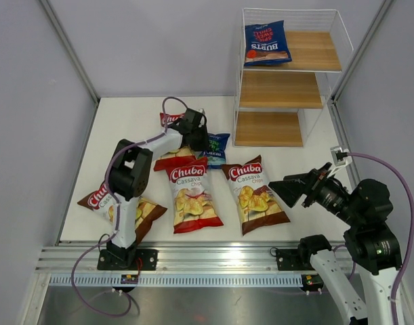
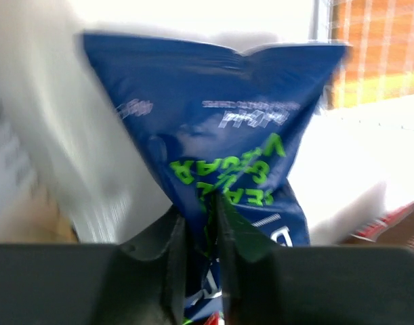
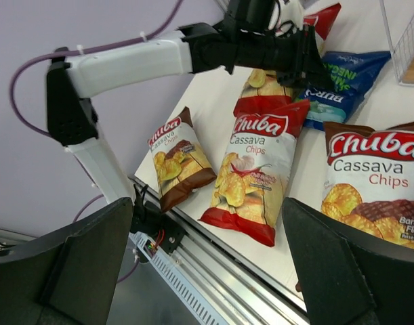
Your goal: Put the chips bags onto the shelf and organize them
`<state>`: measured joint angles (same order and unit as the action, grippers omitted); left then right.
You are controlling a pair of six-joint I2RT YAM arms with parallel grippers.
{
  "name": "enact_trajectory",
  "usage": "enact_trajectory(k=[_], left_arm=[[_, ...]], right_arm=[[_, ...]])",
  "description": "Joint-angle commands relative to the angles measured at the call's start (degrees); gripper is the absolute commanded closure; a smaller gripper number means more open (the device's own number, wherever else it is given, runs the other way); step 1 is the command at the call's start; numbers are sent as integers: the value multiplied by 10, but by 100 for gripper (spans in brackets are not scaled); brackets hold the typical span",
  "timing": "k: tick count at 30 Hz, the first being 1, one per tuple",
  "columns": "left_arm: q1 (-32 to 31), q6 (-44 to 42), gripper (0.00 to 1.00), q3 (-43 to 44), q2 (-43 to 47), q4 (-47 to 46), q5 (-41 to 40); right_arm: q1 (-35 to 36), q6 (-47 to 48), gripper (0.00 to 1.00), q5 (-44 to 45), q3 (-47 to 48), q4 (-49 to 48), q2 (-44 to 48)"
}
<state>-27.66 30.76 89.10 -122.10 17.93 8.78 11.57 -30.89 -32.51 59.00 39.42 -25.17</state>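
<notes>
Chips bag in dark blue [image 1: 217, 145] is pinched at one edge by your left tool [image 2: 201, 203], whose jaws stand narrow with the foil between them. It is out on the worktop [image 1: 125, 128], near the front of the shelf [image 1: 281, 89]. A matching blue bag [image 1: 266, 44] lies on the shelf's top tier. One red-and-white Chuba bag [image 1: 192, 196] lies flat mid-worktop, a second red bag [image 1: 171, 159] partly under your left arm. A brown Chuba bag [image 1: 255, 193] lies just right of the first, and another brown bag [image 1: 118, 206] by the left base. Your right tool [image 1: 282, 191] hangs wide, holding nothing, over the worktop's right side.
</notes>
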Motion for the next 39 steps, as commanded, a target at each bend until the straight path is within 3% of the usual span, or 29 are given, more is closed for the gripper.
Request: enact_trajectory(k=[1, 6, 13, 16, 21, 23, 27, 33, 39], left_arm=[[-10, 53, 84, -36, 89, -53, 3], [-10, 112, 90, -107, 171, -116, -13], [-14, 181, 92, -191, 322, -130, -112], [-15, 219, 92, -250, 382, -145, -153], [-20, 284, 92, -342, 530, -177, -171], [-33, 320, 92, -387, 576, -207, -183], [-58, 386, 92, -458, 688, -259, -198], [-129, 477, 92, -533, 766, -338, -241], [-217, 521, 92, -575, 803, -417, -311]], right_arm=[[-1, -12, 1, -14, -26, -34, -5], [-1, -25, 1, -25, -68, -66, -16], [-1, -63, 0, -99, -143, -180, -42], [-1, -130, 1, -120, -200, -294, -62], [9, -245, 2, -135, -294, -564, -125], [31, -256, 2, -112, -306, -636, -153], [155, -191, 2, -28, -310, -664, -177], [254, -165, 2, 70, -322, -771, -226], [378, -78, 3, 225, -291, -722, -255]])
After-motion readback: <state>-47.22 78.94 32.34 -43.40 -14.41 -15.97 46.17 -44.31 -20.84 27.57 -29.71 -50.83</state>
